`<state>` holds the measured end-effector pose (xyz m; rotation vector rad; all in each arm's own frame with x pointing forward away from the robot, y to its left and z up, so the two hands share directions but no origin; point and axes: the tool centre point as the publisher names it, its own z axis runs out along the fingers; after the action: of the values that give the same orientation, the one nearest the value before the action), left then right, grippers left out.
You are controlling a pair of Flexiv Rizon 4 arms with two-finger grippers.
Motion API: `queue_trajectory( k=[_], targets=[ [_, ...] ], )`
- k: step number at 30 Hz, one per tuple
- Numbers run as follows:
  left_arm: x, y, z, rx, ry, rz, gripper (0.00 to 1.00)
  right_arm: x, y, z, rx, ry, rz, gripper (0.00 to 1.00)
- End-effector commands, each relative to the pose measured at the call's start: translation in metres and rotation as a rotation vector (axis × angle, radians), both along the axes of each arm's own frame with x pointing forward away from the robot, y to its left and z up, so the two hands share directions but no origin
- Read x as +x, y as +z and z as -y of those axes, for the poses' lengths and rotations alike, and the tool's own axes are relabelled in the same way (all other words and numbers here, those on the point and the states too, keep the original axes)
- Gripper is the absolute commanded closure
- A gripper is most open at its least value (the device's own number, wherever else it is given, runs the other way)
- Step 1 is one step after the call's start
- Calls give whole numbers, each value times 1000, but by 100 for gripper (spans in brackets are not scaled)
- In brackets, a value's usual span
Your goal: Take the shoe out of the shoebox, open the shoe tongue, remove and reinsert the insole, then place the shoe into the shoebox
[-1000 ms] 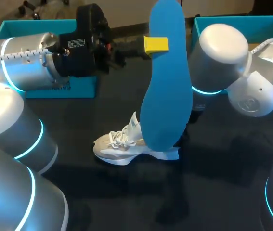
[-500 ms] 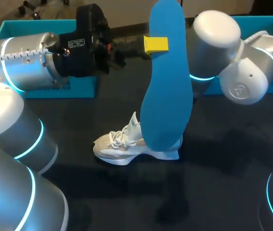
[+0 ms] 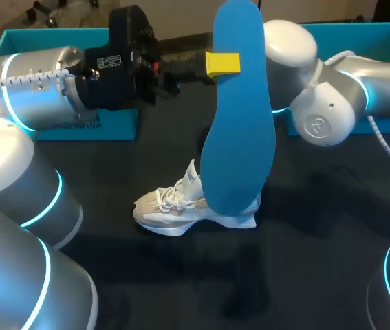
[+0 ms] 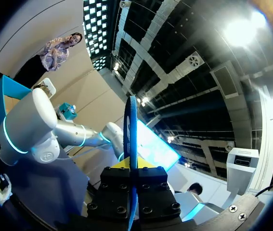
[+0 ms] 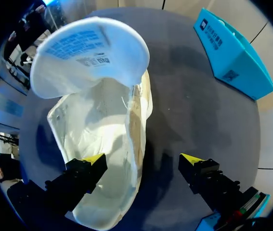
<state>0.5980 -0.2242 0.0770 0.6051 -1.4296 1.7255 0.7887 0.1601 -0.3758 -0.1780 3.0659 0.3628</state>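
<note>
Insole (image 3: 239,117) upright, long axis near vertical, pinched by left gripper (image 3: 222,63); shoe (image 3: 170,206) toe pointing left; right gripper (image 5: 142,159) spread, shoe ahead

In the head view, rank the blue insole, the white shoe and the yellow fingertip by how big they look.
Largest: the insole, though it is held up nearer the camera, which inflates it.
Middle: the shoe, with its heel end hidden behind the insole.
Smallest: the yellow fingertip, clearly.
</note>
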Motion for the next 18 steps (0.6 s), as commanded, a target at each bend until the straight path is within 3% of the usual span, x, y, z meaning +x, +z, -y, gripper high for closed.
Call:
queue_trajectory(
  k=[1, 4, 5, 6, 13, 15, 18],
  targets=[
    [-7, 2, 3, -6, 15, -4, 100, 3, -10, -7, -11, 12, -29, 20],
    [-7, 2, 3, -6, 15, -4, 100, 3, -10, -9, -16, 17, -40, 30],
    [-7, 2, 3, -6, 15, -4, 100, 3, -11, -10, -17, 17, -41, 36],
    [-7, 2, 3, -6, 15, -4, 100, 2, -11, -10, -19, 15, -43, 49],
    [-7, 2, 3, -6, 15, -4, 100, 2, -16, -11, -12, 20, -56, 70],
    [-7, 2, 3, -6, 15, -4, 100, 0, -17, -13, -5, 23, -63, 100],
    [-7, 2, 3, -6, 15, -4, 100, -6, -16, -14, 3, 18, -91, 100]
  ],
)
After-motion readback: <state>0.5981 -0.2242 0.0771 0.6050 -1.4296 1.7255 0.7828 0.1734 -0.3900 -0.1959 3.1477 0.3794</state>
